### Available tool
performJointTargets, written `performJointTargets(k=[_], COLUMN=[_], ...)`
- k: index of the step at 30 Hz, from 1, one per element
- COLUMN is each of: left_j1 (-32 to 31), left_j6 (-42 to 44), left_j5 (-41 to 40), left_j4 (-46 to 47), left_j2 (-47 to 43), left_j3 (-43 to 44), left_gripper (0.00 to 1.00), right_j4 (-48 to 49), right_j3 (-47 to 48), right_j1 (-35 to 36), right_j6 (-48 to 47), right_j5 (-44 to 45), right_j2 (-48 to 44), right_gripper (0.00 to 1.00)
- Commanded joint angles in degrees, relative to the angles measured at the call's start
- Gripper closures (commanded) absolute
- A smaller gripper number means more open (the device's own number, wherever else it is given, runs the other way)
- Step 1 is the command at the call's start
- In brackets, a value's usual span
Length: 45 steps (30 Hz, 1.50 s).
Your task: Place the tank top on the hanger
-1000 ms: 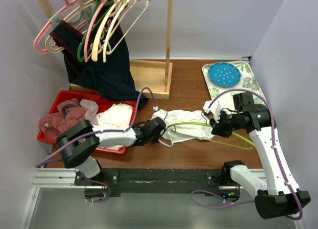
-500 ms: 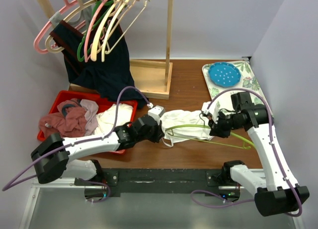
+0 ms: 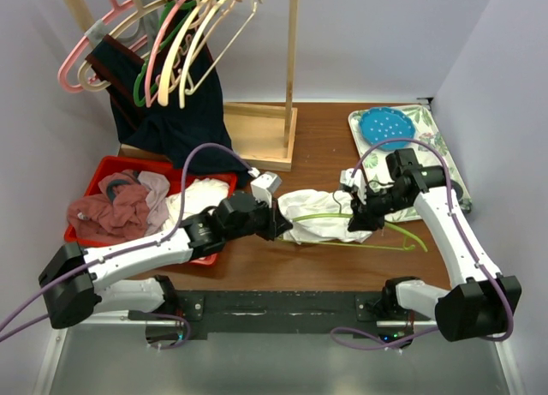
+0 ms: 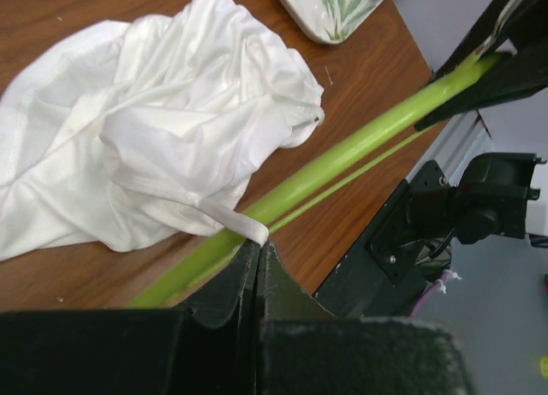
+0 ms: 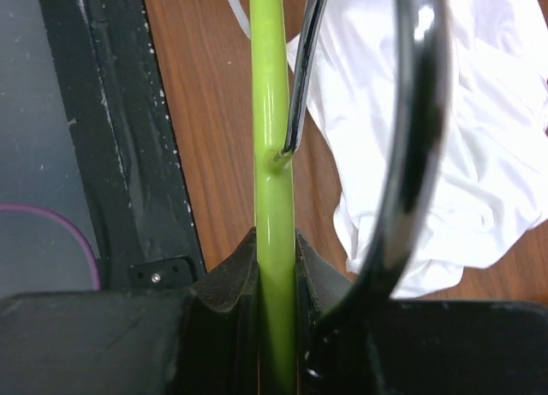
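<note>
The white tank top (image 3: pixel 321 212) lies crumpled on the table between my two grippers. The lime hanger (image 3: pixel 377 242) lies low across it, with its long bar running from the cloth's left end out to the right. My left gripper (image 3: pixel 281 226) is shut on a thin white strap of the tank top (image 4: pixel 171 129) at its left end, and the hanger (image 4: pixel 360 142) bar passes just beyond the jaw tips (image 4: pixel 259 241). My right gripper (image 3: pixel 360 217) is shut on the hanger (image 5: pixel 272 112) bar, with the tank top (image 5: pixel 488 155) lying beside it.
A red bin (image 3: pixel 101 168) of pink and white clothes sits at the left. Behind it stands a wooden rack (image 3: pixel 292 69) with pink, cream and green hangers and a navy garment (image 3: pixel 184 121). A floral tray (image 3: pixel 431 138) holding a blue plate (image 3: pixel 386 128) is at the back right.
My left gripper has moved right and farther from the base, still pinching the strap. My right gripper has carried the hanger left and away, and the tank top has bunched up between them.
</note>
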Motion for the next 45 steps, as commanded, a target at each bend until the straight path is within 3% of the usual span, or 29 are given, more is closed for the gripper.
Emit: performJointTargets(k=[1, 8, 9, 10, 12, 13, 17, 20, 23, 27, 33, 38, 41, 43, 44, 45], left_j1=[2.2, 2.4, 2.5, 2.6, 3.0, 3.3, 4.4, 4.5, 4.5, 4.5, 4.5, 4.5, 4.5, 4.5, 4.5, 4.5], left_j6=[-0.1, 4.0, 4.5, 6.4, 9.0, 12.7, 23.9, 35.4, 45.6, 53.9, 55.8, 54.4, 51.6, 50.2, 49.7, 48.7], left_j5=[2.3, 10.8, 11.1, 10.8, 8.5, 8.2, 2.8, 0.5, 1.8, 13.9, 27.8, 34.4, 34.0, 34.0, 33.9, 33.2], left_j4=[1.7, -0.6, -2.7, -4.0, -10.2, -12.1, -23.4, -25.6, -24.2, -19.0, -13.9, -11.3, -10.1, -10.3, -10.3, -10.4], left_j2=[-3.1, -1.6, -1.7, -1.9, -3.1, -3.9, -8.3, -12.2, -15.6, -16.3, -7.1, -0.3, 2.5, 3.9, 4.5, 4.6], left_j3=[1.7, 8.7, 9.2, 10.7, 12.5, 14.3, 19.2, 18.8, 14.8, 9.8, 12.1, 13.9, 14.0, 13.9, 13.9, 13.5], left_gripper=[1.00, 1.00, 0.96, 0.81, 0.61, 0.44, 0.18, 0.00, 0.00, 0.00, 0.01, 0.05, 0.15, 0.29, 0.37, 0.56], right_j4=[-2.0, -2.7, -2.6, -2.6, -2.5, -2.1, -0.4, -2.6, -8.2, -11.5, -8.3, -8.3, -8.4, -8.1, -7.5, -7.0], right_j3=[1.6, 4.0, 4.4, 4.6, 5.1, 5.1, 4.5, 5.1, 6.5, 7.7, 8.5, 10.9, 11.2, 11.0, 10.6, 10.4], right_j1=[0.0, 0.0, 0.0, 0.1, 0.0, 0.0, 0.0, 0.0, 0.5, 3.5, 8.7, 9.4, 9.4, 9.4, 9.5, 9.4], right_j6=[-5.5, -8.0, -8.1, -8.2, -8.0, -7.8, -7.0, -9.4, -15.8, -20.5, -17.5, -17.0, -17.0, -16.7, -16.5, -15.8], right_j5=[-7.5, -13.4, -13.8, -14.2, -14.9, -15.0, -15.7, -17.1, -18.5, -17.4, -14.0, -12.4, -12.0, -11.5, -11.3, -10.6], right_j2=[-0.1, 3.2, 3.5, 3.9, 3.7, 3.4, 2.2, 2.8, 4.6, 6.8, 7.4, 8.4, 8.3, 8.2, 8.0, 7.5], right_gripper=[1.00, 1.00, 1.00, 1.00, 1.00, 1.00, 1.00, 1.00, 1.00, 1.00, 1.00, 1.00, 1.00, 1.00, 1.00, 1.00])
